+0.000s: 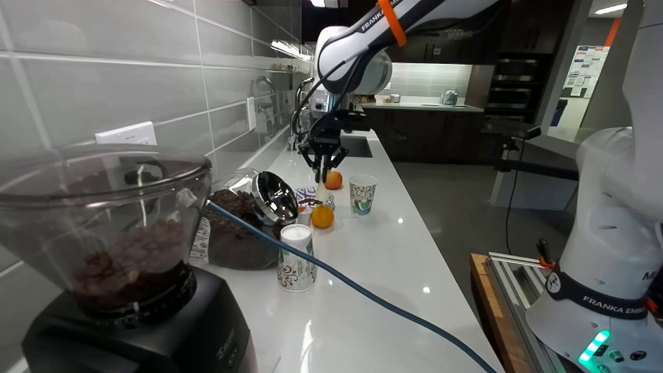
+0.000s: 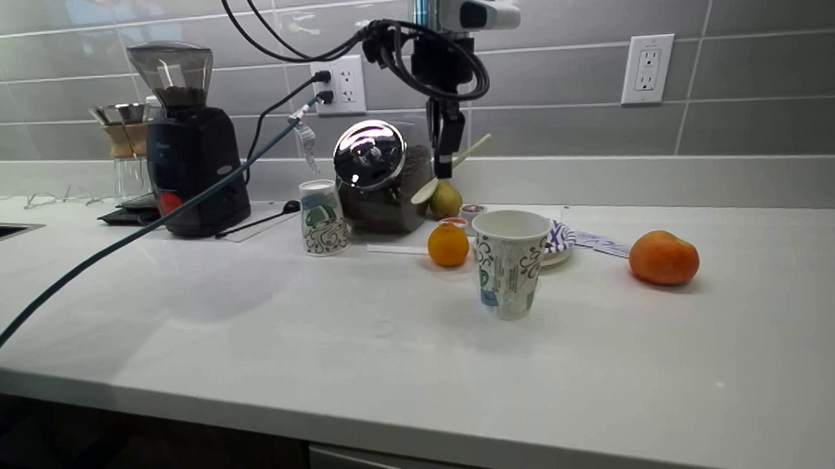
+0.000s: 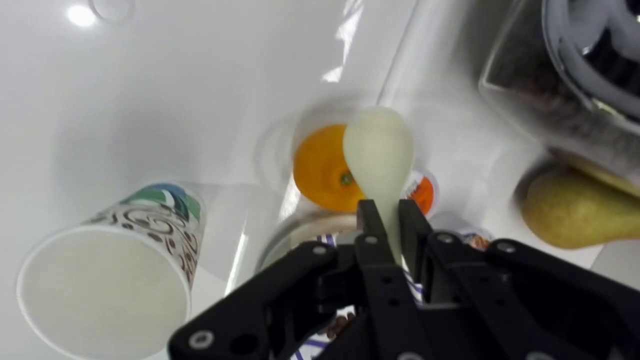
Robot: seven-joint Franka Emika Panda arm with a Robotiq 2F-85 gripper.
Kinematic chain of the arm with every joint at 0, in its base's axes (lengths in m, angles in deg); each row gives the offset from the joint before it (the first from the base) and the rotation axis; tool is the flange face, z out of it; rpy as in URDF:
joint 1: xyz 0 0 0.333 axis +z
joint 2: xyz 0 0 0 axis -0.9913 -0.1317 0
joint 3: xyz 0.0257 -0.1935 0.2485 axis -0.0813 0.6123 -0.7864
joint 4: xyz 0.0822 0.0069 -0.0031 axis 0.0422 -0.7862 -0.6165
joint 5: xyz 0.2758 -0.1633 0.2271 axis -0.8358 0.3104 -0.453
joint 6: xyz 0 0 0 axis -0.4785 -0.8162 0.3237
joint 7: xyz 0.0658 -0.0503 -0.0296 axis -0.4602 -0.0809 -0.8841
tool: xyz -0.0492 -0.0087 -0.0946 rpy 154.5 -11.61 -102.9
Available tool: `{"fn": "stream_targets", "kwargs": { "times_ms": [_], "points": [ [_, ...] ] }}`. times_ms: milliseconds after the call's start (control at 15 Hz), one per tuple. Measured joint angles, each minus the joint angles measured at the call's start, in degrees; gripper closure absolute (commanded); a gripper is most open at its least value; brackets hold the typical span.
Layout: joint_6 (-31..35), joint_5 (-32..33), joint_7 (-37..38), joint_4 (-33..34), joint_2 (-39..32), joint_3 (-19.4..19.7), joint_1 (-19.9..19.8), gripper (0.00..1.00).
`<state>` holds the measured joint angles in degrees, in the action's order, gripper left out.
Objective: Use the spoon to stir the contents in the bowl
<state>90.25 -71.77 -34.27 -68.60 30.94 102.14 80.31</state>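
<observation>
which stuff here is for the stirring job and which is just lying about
For the job:
pale spoon, held in the gripper
patterned bowl
brown bits in the bowl

Just lying about:
orange
red-orange fruit
pear
upright paper cup
upside-down paper cup
jar with shiny lid
coffee grinder

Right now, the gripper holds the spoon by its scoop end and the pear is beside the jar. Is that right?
Not quite: the wrist view shows the gripper holding the spoon by its handle, the scoop end sticking out. The pear is indeed beside the jar.
</observation>
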Motion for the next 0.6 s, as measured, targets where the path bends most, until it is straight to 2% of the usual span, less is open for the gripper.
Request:
{"fn": "stream_targets", "kwargs": {
  "times_ms": [400, 600],
  "points": [
    [-19.41, -3.51, -5.41, 0.16, -0.91, -2.61, -3.11, 0.96],
    [-25.97, -5.34, -5.40, 0.31, -2.71, -2.65, -4.13, 0.96]
  ]
}}
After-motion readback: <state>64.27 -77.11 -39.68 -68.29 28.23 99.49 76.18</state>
